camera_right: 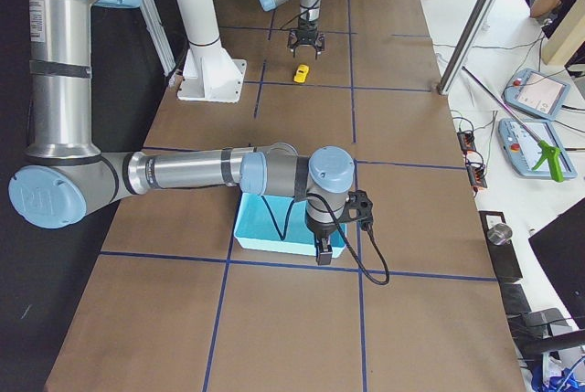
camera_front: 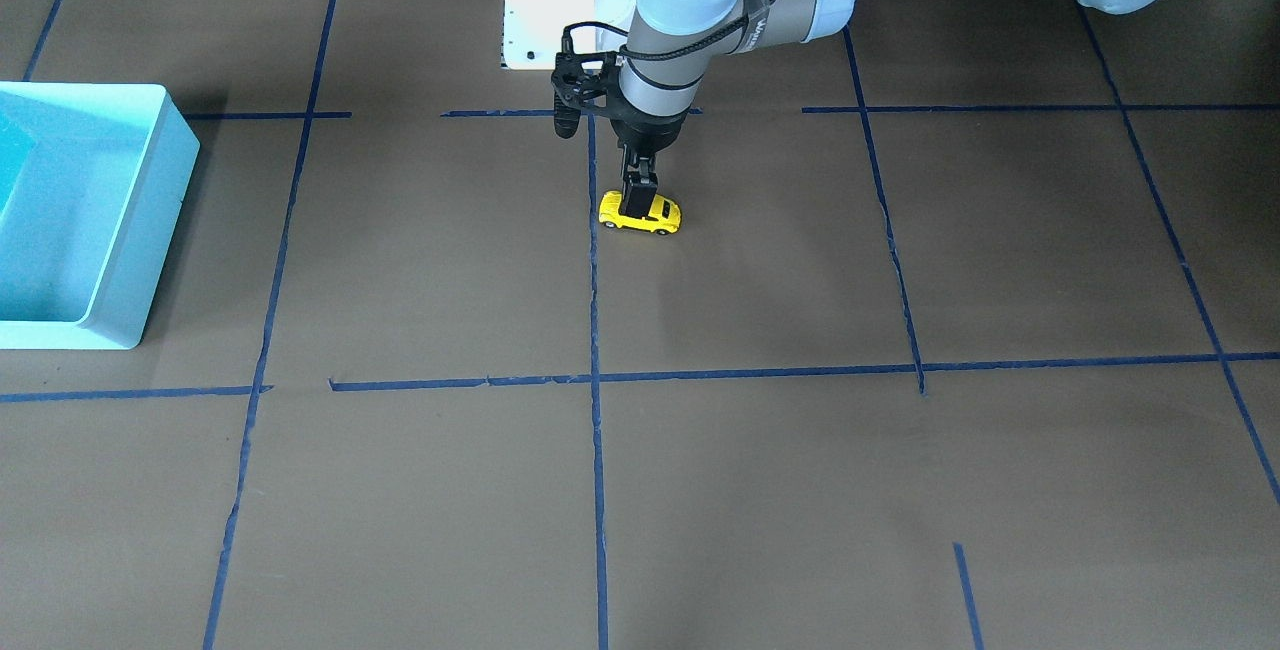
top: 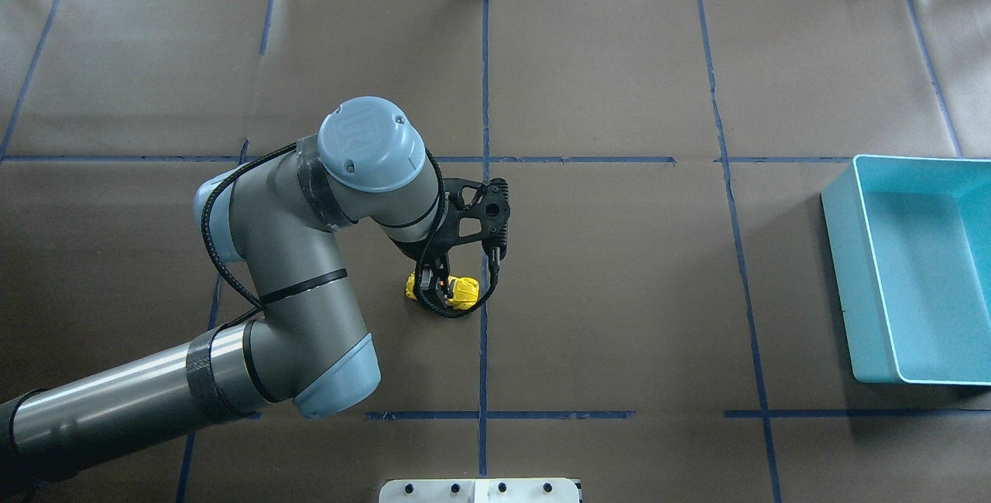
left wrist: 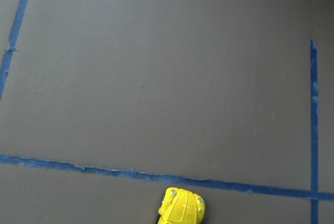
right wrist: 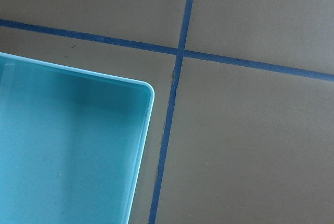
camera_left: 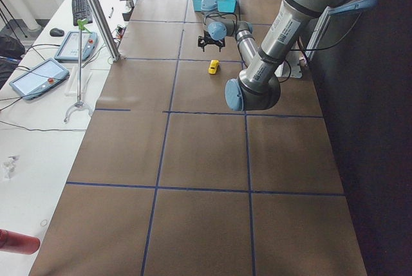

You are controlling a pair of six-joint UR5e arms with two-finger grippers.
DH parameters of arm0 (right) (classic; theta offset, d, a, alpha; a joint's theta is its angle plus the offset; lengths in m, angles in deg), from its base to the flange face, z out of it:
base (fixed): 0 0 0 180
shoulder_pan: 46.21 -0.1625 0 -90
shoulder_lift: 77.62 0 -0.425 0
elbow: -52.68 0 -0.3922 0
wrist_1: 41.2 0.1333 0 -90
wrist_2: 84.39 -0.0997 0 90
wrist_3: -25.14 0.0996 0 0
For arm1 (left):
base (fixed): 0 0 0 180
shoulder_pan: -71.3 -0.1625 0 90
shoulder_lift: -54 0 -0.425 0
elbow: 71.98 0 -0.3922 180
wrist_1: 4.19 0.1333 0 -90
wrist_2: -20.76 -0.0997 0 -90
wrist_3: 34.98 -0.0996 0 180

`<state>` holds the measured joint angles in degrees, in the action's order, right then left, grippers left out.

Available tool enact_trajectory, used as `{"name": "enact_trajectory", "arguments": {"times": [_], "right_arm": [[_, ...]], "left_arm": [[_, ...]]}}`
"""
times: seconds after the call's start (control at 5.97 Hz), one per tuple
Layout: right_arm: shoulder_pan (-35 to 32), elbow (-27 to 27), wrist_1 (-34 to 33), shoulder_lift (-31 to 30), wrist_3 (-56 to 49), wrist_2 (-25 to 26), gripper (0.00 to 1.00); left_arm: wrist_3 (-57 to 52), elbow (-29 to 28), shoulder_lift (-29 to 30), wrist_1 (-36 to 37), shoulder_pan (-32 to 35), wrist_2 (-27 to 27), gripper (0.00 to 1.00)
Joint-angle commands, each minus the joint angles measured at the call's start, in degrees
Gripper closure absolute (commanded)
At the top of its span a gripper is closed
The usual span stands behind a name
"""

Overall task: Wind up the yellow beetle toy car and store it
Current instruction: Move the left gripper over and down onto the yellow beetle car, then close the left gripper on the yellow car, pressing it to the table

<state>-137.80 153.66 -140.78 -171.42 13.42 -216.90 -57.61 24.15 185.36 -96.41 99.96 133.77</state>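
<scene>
Left arm: reaches in from the left end of the brown surface, with the elbow bent and the wrist pointing straight down near the middle.

Left tool: it hangs directly over the car. In the front-facing view it is edge-on, with one finger overlapping the car's roof. The left-end and right-end views show the fingers spread apart, with a strip of bare surface between them and the car. The overhead view hides most of this behind the wrist and cable.

Yellow beetle toy car: stands on its wheels near the middle of the surface, a little closer to the robot-side edge. The left wrist view catches just one end of it at the bottom of the frame and shows no fingers.

Blue tape line: runs from the robot-side edge to the operator-side edge, just beside the car.

Turquoise bin: sits at the right end of the surface, well apart from the car, with nothing visible inside.

Right tool: hangs over the bin's rim at the wall nearest the right edge. It appears only in the right-end view, so I cannot tell whether its fingers are spread or together. The right wrist view shows just a bin corner and crossing tape.
</scene>
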Motion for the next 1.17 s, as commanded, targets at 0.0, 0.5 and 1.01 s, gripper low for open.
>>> {"name": "enact_trajectory", "arguments": {"times": [0.0,0.5,1.01], "right_arm": [[0.0,-0.35,0.0,-0.42,-0.14,0.32,0.0],[0.0,-0.43,0.0,-0.42,-0.14,0.33,0.0],[0.0,-0.43,0.0,-0.42,-0.14,0.5,0.0]], "left_arm": [[-4.35,-0.76,-1.9,-2.5,-1.93,-4.35,0.0],[-1.39,-5.49,2.02,-1.91,-4.75,-5.78,0.0],[-3.47,-12.71,9.07,3.51,-5.54,-9.99,0.0]]}}
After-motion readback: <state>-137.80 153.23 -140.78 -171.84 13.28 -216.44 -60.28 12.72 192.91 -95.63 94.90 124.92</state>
